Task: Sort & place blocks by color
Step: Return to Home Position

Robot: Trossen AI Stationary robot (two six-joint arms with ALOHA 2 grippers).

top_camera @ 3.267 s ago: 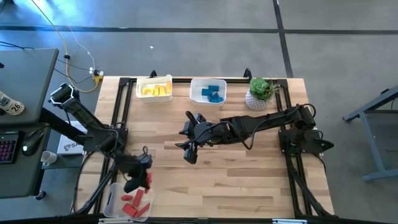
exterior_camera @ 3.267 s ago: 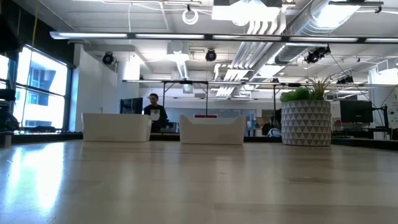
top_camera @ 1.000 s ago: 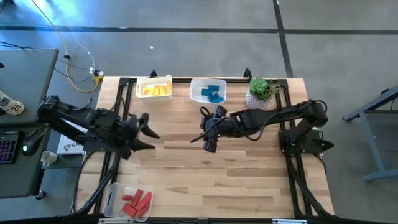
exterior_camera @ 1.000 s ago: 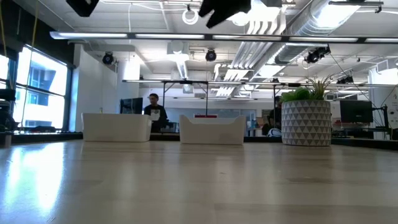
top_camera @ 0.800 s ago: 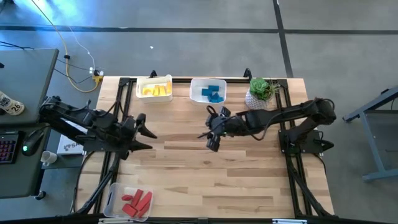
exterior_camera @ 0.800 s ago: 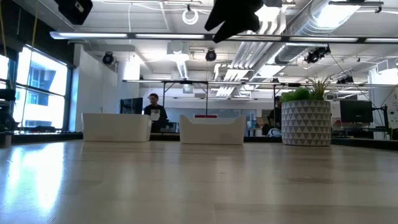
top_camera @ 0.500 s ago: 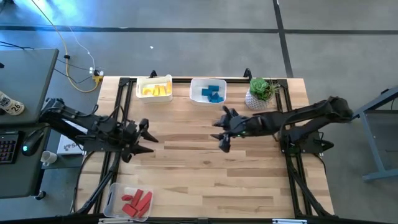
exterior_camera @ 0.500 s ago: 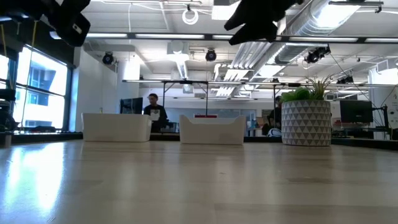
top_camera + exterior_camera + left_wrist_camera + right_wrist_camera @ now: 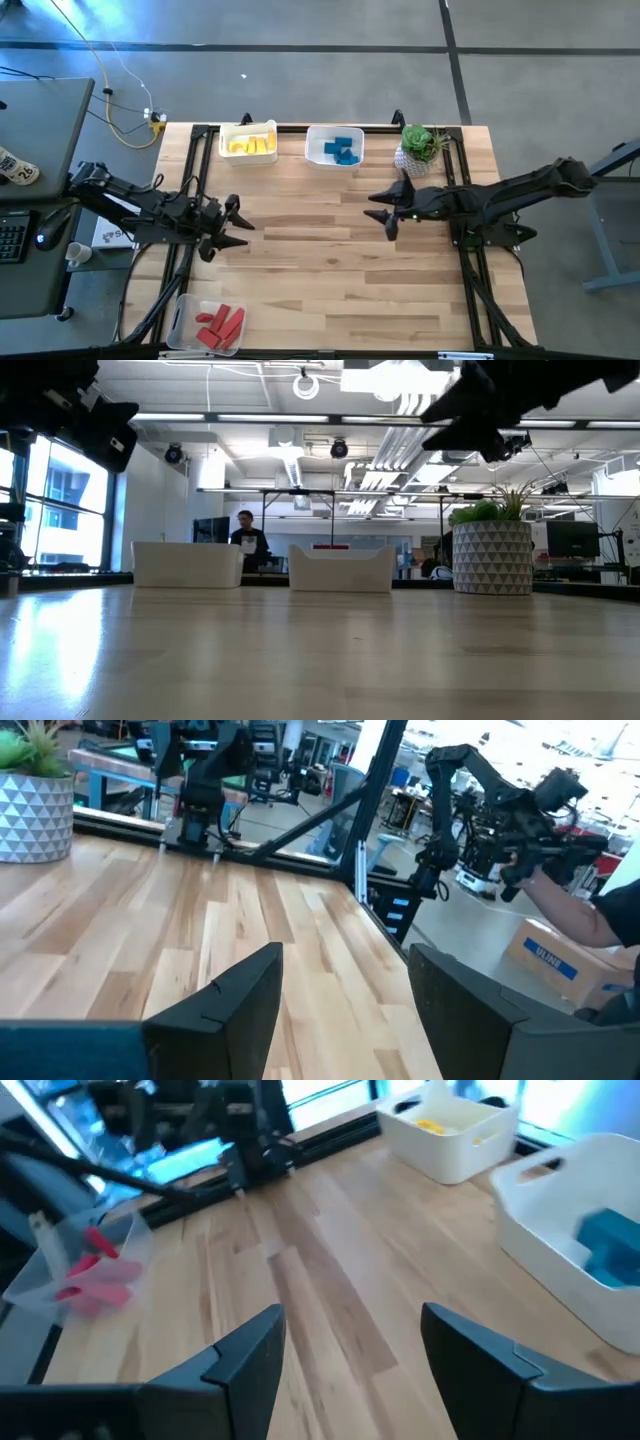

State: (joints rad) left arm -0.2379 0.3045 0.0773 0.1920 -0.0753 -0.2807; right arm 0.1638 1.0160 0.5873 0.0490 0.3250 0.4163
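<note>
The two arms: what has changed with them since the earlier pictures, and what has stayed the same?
The left gripper left the transparent bin and drew back toward the left side of the table. The right gripper withdrew from the middle toward the right side. Both are open and empty. The red block that the left gripper held now lies in the transparent bin, while the yellow blocks, blue blocks and plant stayed in place.

You have two white bins, the left white bin (image 9: pixel 248 161) and the right white bin (image 9: pixel 334 166), one transparent bin (image 9: pixel 182 318) and one potted plant (image 9: pixel 418 148). The yellow blocks (image 9: pixel 250 146), blue blocks (image 9: pixel 342 150) and red blocks (image 9: pixel 218 325) lie too bunched to count singly.
</note>
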